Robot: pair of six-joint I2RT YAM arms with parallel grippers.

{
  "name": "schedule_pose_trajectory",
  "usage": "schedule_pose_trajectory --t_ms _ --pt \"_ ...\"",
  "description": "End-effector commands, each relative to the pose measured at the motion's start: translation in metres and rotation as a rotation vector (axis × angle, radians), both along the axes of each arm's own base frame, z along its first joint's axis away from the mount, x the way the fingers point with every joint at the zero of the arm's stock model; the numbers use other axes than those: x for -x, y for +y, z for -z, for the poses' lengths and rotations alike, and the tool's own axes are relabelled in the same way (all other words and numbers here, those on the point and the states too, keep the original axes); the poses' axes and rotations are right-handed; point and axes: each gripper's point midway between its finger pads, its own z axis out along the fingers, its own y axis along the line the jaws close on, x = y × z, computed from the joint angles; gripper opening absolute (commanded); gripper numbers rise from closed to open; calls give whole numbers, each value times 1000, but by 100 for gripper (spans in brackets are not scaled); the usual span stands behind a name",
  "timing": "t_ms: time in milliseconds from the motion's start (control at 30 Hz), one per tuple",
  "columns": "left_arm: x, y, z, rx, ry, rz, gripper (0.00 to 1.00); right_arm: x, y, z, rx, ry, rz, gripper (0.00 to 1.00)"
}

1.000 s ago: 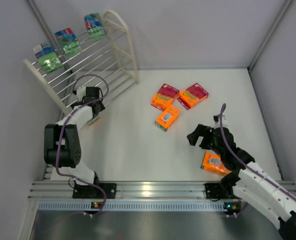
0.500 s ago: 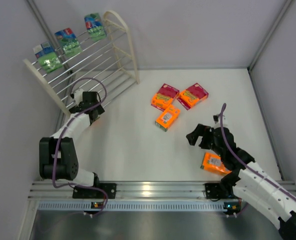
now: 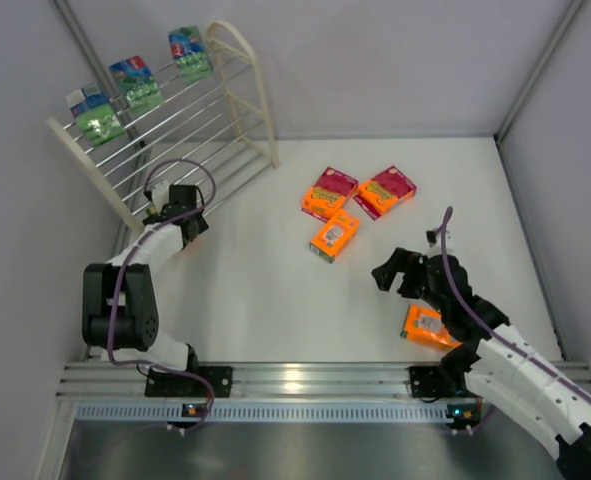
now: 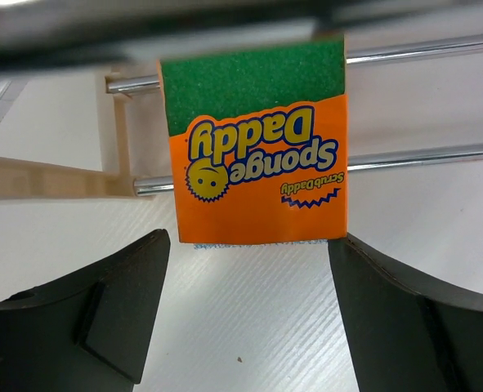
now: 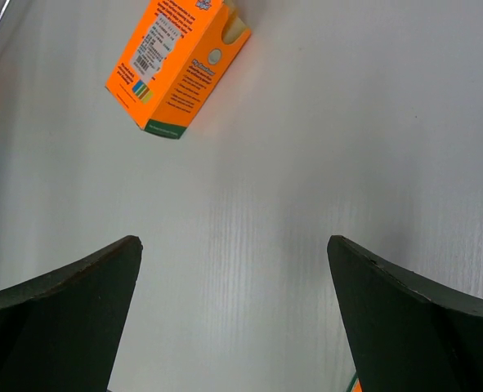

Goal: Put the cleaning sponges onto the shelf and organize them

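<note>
The cream shelf (image 3: 237,75) stands at the far left, with three green sponge packs on its top tier (image 3: 97,118) (image 3: 138,85) (image 3: 189,52). My left gripper (image 3: 182,208) is at the shelf's lowest rods. In the left wrist view it (image 4: 249,245) is open, and an orange pack with a green sponge (image 4: 257,163) stands just past its fingertips against the rods (image 4: 421,155). Three orange packs (image 3: 328,192) (image 3: 385,190) (image 3: 334,235) lie mid-table. My right gripper (image 3: 395,272) (image 5: 234,239) is open and empty over bare table. One orange pack (image 5: 180,65) lies ahead of it.
Another orange pack (image 3: 427,327) lies beside my right forearm near the front. The ribbed aluminium rail (image 3: 305,380) runs along the near edge. Grey walls close in the left, back and right sides.
My left gripper has moved only slightly, staying level at the shelf's lowest rods, and its elbow has shifted left. The right arm has not moved.
</note>
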Motion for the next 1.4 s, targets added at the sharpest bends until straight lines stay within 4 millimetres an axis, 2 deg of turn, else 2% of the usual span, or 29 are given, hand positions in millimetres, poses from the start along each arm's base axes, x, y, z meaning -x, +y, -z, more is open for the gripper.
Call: schedule_pose_trajectory --t_ms 0,400,533,733,933,967,1033,1100,1133,1167,1200,1233,1267,1300,1367 --pt "-18 9 -18 -38 -71 -38 84 -7 4 -19 -41 -66 4 99" --pt "-23 14 -18 -61 -83 -65 81 -7 1 -19 -41 -68 15 99" --pt "-24 9 -24 -39 -95 -32 86 -7 1 -19 -41 -68 15 100" --pt "-18 -10 -47 28 -155 52 96 -8 2 -19 -41 -65 16 99" --pt "6 -37 -75 58 -197 138 98 -10 0 -21 -44 -65 38 99" --pt "8 -42 -87 54 -224 162 98 -11 -1 -23 -44 -64 47 99" --pt "9 -68 -95 78 -245 257 98 -11 -12 -18 -19 -33 112 99" --pt "9 -89 -109 87 -273 343 98 -15 -22 -23 -4 -29 179 99" --pt "10 -113 -111 86 -270 426 98 -14 -26 -21 15 -13 194 100" --pt "9 -125 -113 82 -268 466 98 -16 -27 -29 12 -25 203 99" --pt "10 -154 -119 85 -277 556 98 -17 -30 -30 26 -26 214 100" --pt "9 -169 -122 81 -285 608 98 -17 -31 -32 30 -27 221 99" --pt "7 -183 -117 62 -267 665 98 -18 -33 -36 34 -30 231 99" --pt "10 -208 -121 67 -276 738 98 -20 -36 -37 43 -32 245 100" --pt "6 -236 -116 67 -267 840 98 -21 -39 -41 52 -35 259 99"
